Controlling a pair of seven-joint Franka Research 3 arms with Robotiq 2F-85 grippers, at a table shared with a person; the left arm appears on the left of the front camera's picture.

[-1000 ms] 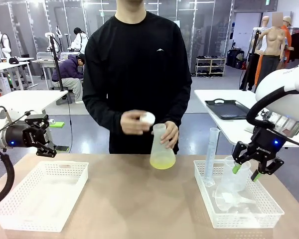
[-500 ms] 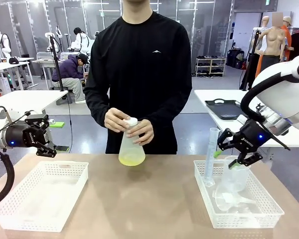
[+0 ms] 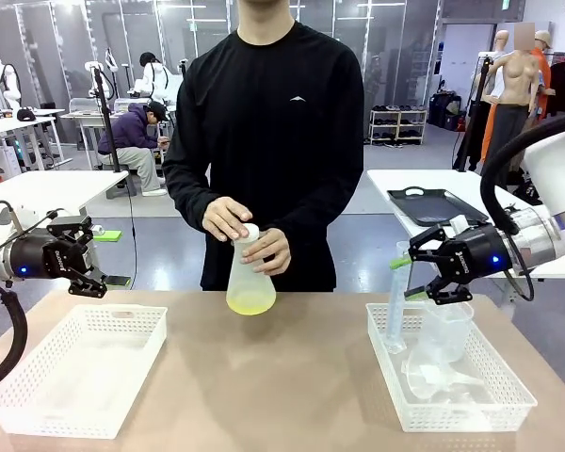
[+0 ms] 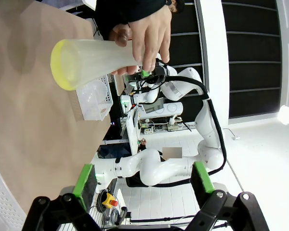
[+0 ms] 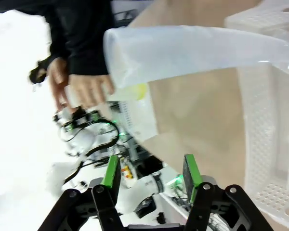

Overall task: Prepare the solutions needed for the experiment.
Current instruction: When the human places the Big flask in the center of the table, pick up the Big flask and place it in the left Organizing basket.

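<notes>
Person [image 3: 264, 122] holds solutions [image 3: 250, 303] at table's [image 3: 264, 377] far edge.

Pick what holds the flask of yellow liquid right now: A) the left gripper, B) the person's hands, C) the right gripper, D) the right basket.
B: the person's hands grip the flask at its cap and neck, with the yellow liquid in its base.

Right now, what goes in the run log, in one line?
person's hands hold conical flask of yellow-green solution | left gripper open | right gripper open near beaker
</notes>
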